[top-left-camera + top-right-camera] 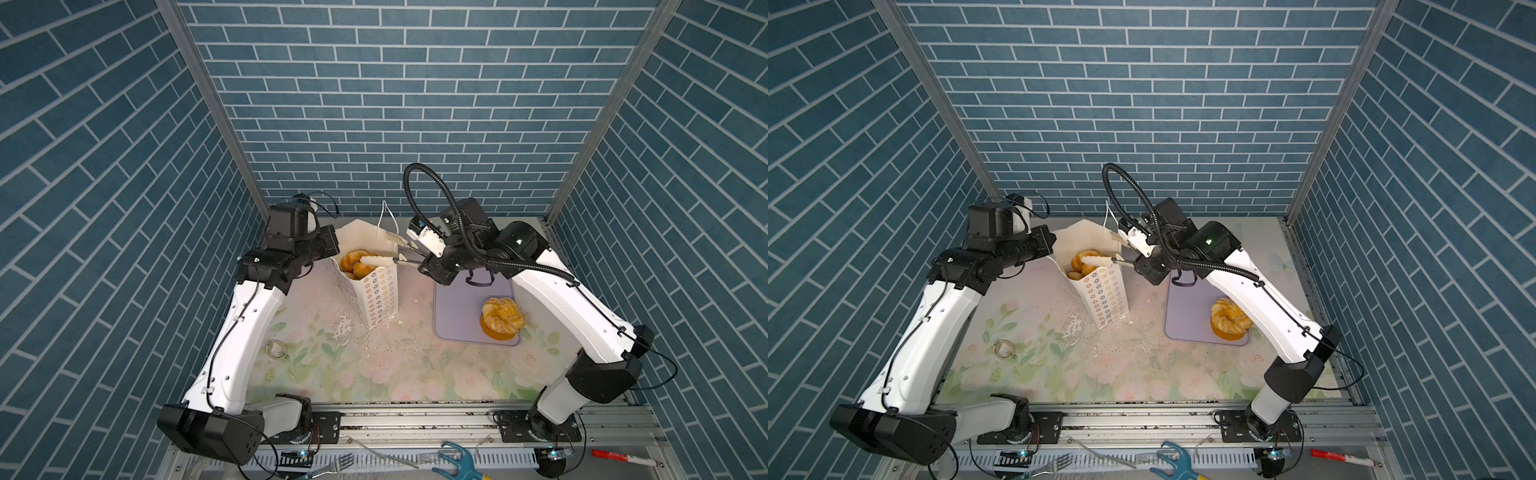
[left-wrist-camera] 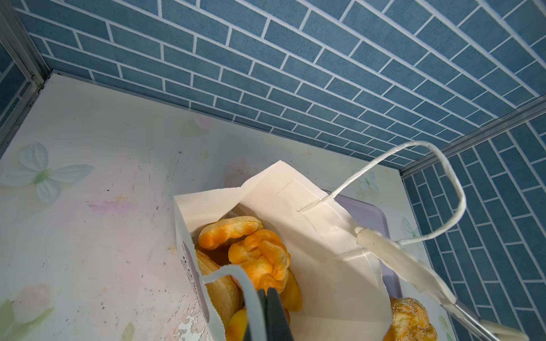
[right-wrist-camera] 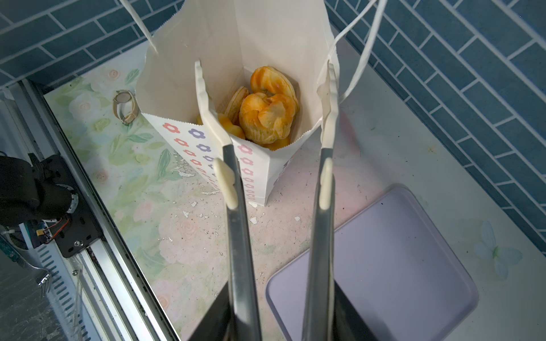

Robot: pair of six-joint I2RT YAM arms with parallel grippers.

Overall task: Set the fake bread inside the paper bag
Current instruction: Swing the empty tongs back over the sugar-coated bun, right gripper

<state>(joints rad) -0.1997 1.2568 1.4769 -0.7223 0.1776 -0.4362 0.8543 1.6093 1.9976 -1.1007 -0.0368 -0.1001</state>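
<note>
Bread (image 3: 267, 118) is piled inside the bag (image 1: 380, 291), which stands on the desk (image 1: 415, 374). One twist (image 1: 503, 318) waits on the tray (image 1: 457, 316). The right gripper (image 3: 266, 75) hangs spread and empty, straddling the bag's wall. I'd lift it straight up, clear of the handle (image 2: 443, 177), before reaching for the twist. The left gripper (image 2: 270, 310) pinches the bag's handle.

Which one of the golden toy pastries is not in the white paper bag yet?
The sugar-speckled twist pastry, sitting alone on the flat lavender tray. The other golden pastries are all down inside the white paper bag.
</note>
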